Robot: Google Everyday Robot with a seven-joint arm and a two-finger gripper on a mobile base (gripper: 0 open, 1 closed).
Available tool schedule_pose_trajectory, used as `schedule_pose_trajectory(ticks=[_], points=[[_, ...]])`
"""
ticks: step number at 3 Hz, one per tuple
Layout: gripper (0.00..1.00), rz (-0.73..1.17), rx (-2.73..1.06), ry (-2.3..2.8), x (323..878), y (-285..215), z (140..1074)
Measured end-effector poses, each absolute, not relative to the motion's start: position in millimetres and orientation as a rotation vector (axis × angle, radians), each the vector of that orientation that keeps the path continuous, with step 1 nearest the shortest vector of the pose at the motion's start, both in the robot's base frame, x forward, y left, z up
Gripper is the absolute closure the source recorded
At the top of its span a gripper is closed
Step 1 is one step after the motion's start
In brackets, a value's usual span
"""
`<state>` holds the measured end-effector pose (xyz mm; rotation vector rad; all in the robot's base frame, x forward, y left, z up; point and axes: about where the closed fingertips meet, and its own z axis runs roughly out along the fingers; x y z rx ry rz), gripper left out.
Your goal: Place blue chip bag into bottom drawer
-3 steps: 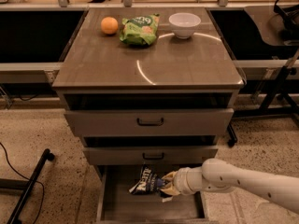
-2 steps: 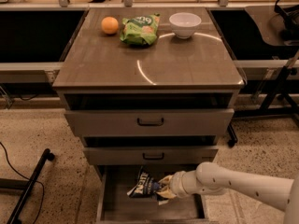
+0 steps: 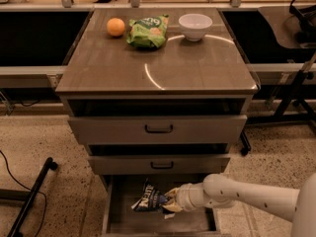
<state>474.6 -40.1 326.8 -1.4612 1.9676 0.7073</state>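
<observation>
The desk (image 3: 158,68) carries nothing the step needs; the work is all below it, in the drawer (image 3: 109,209), which stands pulled out under the middle drawer (image 3: 160,164). The arm (image 3: 247,196) reaches in from the right, low over the open tray, and the gripper (image 3: 169,205) sits inside the drawer's outline, right of its centre. The jaws are clenched on the right end of the bag (image 3: 147,200), which hangs over the drawer floor, left of the gripper and below the middle drawer's front.

The step in hand looks like the lowering and release. To do it well, the gripper should probably sink a little more, so that the bag meets the floor rather than drops, and keep clear of the middle drawer's front edge above. Release is best made with the whole bag inside the walls, the free end well off the left wall. The jaws should then part fully before the arm lifts, since crinkly film can cling.

The bag's long axis runs roughly left to right across the drawer. Its free end points left and droops slightly, lettering facing up.
</observation>
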Motion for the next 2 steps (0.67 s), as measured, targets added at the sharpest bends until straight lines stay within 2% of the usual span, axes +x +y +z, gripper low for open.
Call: schedule_pose_trajectory(ticks=[1,2], points=[[1.0,0.72,-1.507,1.935,485.3,-10.6,298.5],[0.81,0.737,-1.511,1.937,495.0,17.3,269.5]])
